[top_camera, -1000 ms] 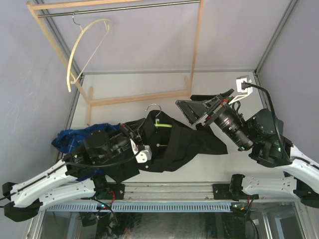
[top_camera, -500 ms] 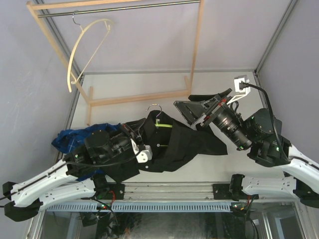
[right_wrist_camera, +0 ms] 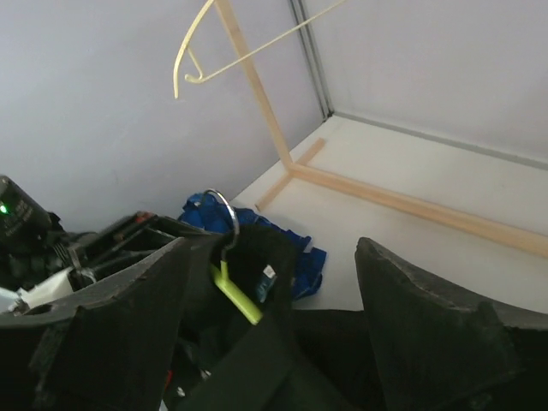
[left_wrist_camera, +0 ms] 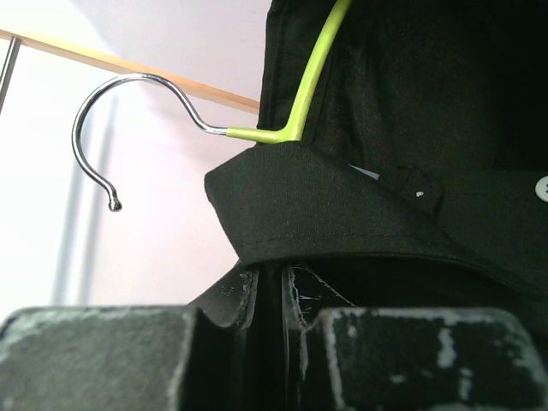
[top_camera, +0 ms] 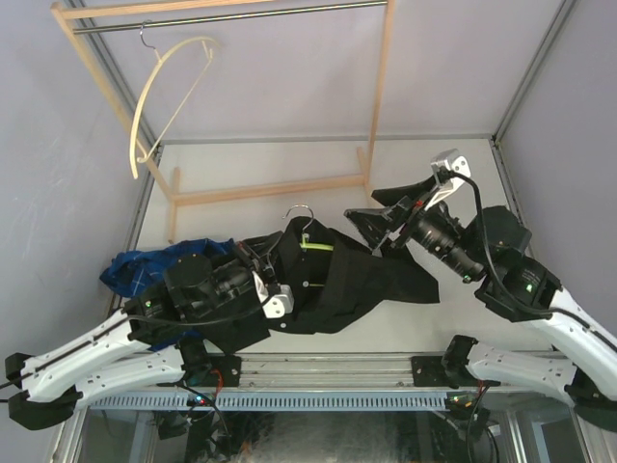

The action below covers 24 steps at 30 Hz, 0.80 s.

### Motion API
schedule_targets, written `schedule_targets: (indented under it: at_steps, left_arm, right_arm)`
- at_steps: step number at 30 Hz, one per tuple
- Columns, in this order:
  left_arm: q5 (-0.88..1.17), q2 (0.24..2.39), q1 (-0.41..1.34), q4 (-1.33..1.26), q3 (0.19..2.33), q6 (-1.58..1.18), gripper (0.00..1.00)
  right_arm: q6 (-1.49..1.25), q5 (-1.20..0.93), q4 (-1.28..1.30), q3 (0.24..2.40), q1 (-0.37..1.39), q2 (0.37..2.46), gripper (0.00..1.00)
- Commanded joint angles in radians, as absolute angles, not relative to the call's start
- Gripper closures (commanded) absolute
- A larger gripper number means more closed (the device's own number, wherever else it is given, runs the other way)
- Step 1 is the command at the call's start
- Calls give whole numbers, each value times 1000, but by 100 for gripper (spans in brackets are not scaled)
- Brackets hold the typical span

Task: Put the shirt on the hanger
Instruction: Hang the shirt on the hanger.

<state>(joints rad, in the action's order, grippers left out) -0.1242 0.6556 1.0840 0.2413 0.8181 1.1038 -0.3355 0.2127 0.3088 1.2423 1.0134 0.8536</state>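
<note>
The black shirt [top_camera: 357, 275] lies crumpled on the table's near middle. The lime-green hanger [top_camera: 316, 244] sits inside its collar with the silver hook [top_camera: 297, 210] sticking out toward the back. My left gripper [top_camera: 262, 262] is shut on shirt fabric just below the collar [left_wrist_camera: 342, 205]; in the left wrist view the hanger arm [left_wrist_camera: 312, 81] runs into the shirt above my gripper [left_wrist_camera: 272, 295]. My right gripper [top_camera: 383, 212] is open and empty, held above the shirt's right side. In the right wrist view it [right_wrist_camera: 274, 248] frames the hanger [right_wrist_camera: 235, 295] and the shirt [right_wrist_camera: 274, 360].
A blue plaid shirt [top_camera: 135, 265] lies bunched at the left, behind the left arm. A cream hanger [top_camera: 154, 96] hangs on the rail of a wooden rack [top_camera: 270, 188] at the back left. A metal frame post [top_camera: 530, 77] stands at the back right.
My right wrist has turned and moved lower, and its open fingers now look narrower from above. The left gripper, shirt and hanger have not moved.
</note>
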Motion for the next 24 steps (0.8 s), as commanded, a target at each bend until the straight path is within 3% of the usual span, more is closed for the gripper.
schedule_targets:
  at_steps: [1, 9, 24]
  left_arm:
    - [-94, 635, 1080, 138, 808, 1118, 100]
    - [-16, 653, 1079, 137, 823, 1148, 100]
    - [11, 691, 1080, 140, 862, 1186, 100]
  right_arm:
    - [-290, -185, 272, 1176, 829, 807, 25]
    - [-351, -659, 87, 1128, 668, 893, 34]
    - [-451, -775, -42, 1129, 669, 1063, 51]
